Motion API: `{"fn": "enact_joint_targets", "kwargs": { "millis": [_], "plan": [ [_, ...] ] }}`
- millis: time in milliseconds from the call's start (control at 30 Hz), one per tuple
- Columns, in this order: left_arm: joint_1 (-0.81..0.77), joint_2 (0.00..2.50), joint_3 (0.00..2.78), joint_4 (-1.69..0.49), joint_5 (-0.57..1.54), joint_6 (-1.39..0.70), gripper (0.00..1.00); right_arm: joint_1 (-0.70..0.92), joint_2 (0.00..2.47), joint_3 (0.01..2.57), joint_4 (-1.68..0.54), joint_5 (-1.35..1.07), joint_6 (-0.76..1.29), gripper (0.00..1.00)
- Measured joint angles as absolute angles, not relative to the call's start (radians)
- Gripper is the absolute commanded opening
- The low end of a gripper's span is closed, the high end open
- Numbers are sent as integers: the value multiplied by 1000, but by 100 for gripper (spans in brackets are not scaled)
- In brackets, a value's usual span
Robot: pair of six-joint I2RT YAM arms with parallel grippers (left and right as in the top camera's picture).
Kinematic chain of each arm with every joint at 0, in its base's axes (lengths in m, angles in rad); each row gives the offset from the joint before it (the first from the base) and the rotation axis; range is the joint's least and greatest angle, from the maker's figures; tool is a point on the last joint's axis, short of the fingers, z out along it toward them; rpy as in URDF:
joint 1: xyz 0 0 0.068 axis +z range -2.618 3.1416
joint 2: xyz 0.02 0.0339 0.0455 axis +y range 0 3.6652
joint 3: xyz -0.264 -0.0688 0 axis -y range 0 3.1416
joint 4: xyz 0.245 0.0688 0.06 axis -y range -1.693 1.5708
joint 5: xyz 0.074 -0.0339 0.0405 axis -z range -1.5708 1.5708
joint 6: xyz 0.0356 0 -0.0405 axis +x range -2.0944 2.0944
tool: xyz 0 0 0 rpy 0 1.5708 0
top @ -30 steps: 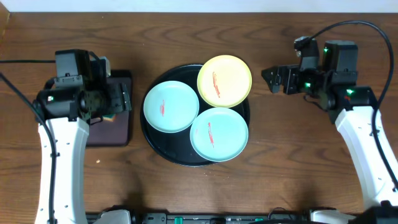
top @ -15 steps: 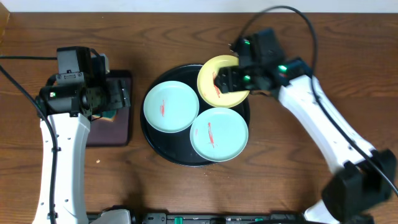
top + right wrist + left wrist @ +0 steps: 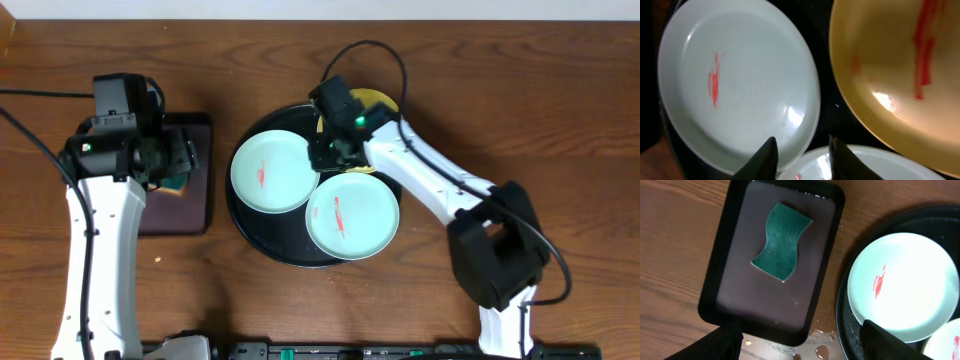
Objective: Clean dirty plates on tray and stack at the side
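Note:
Three dirty plates with red smears lie on the round black tray (image 3: 258, 238): a turquoise one at left (image 3: 275, 172), a turquoise one at front (image 3: 352, 215), and a yellow one (image 3: 378, 100) at the back, mostly under my right arm. My right gripper (image 3: 328, 155) hangs low where the three plates meet. In the right wrist view its jaws (image 3: 802, 155) are narrowed but still apart, and between them lie the rims of the left turquoise plate (image 3: 740, 85) and the front one (image 3: 865, 162); the yellow plate (image 3: 890, 75) is at right. My left gripper (image 3: 802, 340) is wide open and holds nothing.
A green sponge (image 3: 781, 241) lies in a small dark rectangular tray (image 3: 725, 280) left of the black tray (image 3: 850, 325), under my left arm (image 3: 120, 150). Water drops (image 3: 822, 351) sit on the wood between the two trays. Bare tabletop (image 3: 540, 90) lies to the right.
My right arm has swung in from the right side of the table onto the black tray, covering the yellow plate, and its jaws have narrowed. The left arm has barely moved.

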State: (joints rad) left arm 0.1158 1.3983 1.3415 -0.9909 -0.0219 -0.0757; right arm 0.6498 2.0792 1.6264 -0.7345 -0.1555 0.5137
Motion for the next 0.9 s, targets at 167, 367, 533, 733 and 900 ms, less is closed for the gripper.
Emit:
{"fn": "enact_joint_targets", "kwargs": {
  "millis": [167,367,533,733,900],
  "plan": [
    [116,1438,1341,-991,-30,-78,75,669,2112,1626,-711,-113,531,22],
    [116,1488,1341,-984,-30,-78,75,687,2157,1626,-674,-64,542,17],
    [116,1528,1341,-979,-40,-78,75,696,2171,1627,-641,-41,542,14],
    [116,1562,1341,-974,-67,-78,76,706,2201,1628,-630,-37,542,13],
    [116,1564,1341,-954,-78,-78,76,710,2208,1643,-659,-36,548,24]
  ]
}}
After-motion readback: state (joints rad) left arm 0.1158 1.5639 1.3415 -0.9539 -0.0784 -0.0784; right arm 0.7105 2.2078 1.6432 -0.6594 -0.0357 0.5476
